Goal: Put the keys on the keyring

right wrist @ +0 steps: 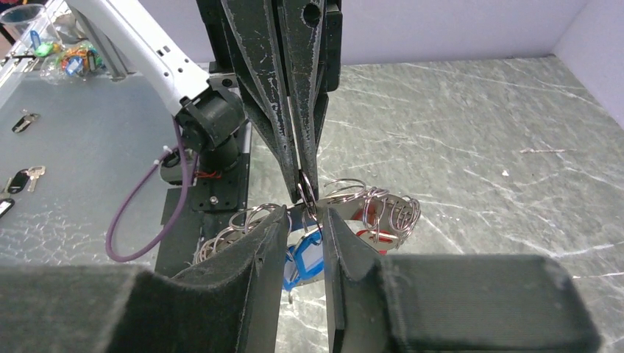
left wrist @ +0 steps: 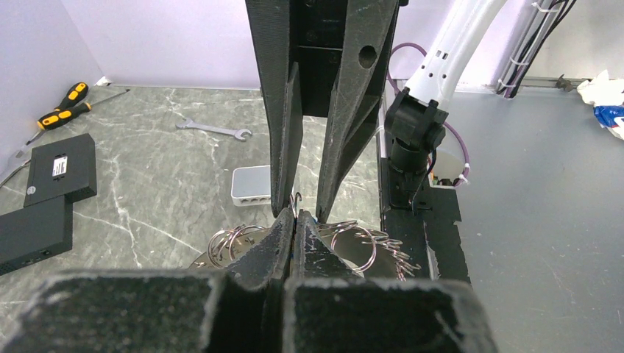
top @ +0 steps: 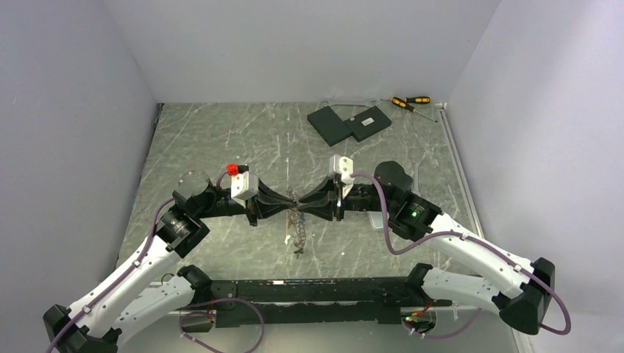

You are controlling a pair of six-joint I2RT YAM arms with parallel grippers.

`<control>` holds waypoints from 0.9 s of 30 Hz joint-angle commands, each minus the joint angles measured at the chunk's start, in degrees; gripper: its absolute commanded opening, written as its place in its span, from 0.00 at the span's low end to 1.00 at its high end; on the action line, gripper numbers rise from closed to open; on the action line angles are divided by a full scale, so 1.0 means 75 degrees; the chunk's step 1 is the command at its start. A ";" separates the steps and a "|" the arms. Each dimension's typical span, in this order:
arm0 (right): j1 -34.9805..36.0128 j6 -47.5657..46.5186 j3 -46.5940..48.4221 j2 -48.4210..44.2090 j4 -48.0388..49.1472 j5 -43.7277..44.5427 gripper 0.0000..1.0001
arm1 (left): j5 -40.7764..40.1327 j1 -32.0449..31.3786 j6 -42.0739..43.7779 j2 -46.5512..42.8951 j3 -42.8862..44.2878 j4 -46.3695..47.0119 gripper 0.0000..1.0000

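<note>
Marble counter (top: pixel 221 140) with two arms, left arm (top: pixel 140 272) and right arm (top: pixel 471 250), meeting tip to tip at its middle.

At the far edge lie two black boxes (top: pixel 331 125), touching, and two screwdrivers (top: pixel 399 103). The left wrist view adds what the top view does not make out: one white box (left wrist: pixel 254 185) and one wrench (left wrist: pixel 213 130) beyond it.

The keyring (top: pixel 296 232), a bunch of wire loops, sits directly under the meeting tips. It hangs clear of the counter.

The left fingers (left wrist: pixel 276 243) are pressed fully together and pinch one small loop at the top of the keyring. The right fingers (right wrist: pixel 257 250) stand partly apart, one either side of that loop and the left tips. I cannot tell whether they touch it.

Only the right wrist view shows the keys on the bunch: one blue-tagged key (right wrist: pixel 305 261) below the gap and one red tag (right wrist: pixel 366 218) among the loops. It also shows several loose keys (right wrist: pixel 26 180) on the grey surface (right wrist: pixel 81 147) beside the counter. Farther off lies a heap of coloured tags (right wrist: pixel 66 59), too small to count.
</note>
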 commanded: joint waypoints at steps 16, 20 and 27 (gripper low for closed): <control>-0.0025 -0.0084 0.0428 0.0136 0.0435 -0.0269 0.10 | -0.0003 0.0037 -0.0053 -0.0147 0.0049 0.0500 0.00; -0.0025 -0.0076 0.0420 0.0134 0.0454 -0.0239 0.02 | -0.0019 0.0038 -0.0066 -0.0152 0.0039 0.0501 0.00; -0.0025 -0.0076 0.0394 0.0093 0.0527 -0.0210 0.00 | -0.0050 0.0037 -0.0056 -0.0153 0.0037 0.0496 0.00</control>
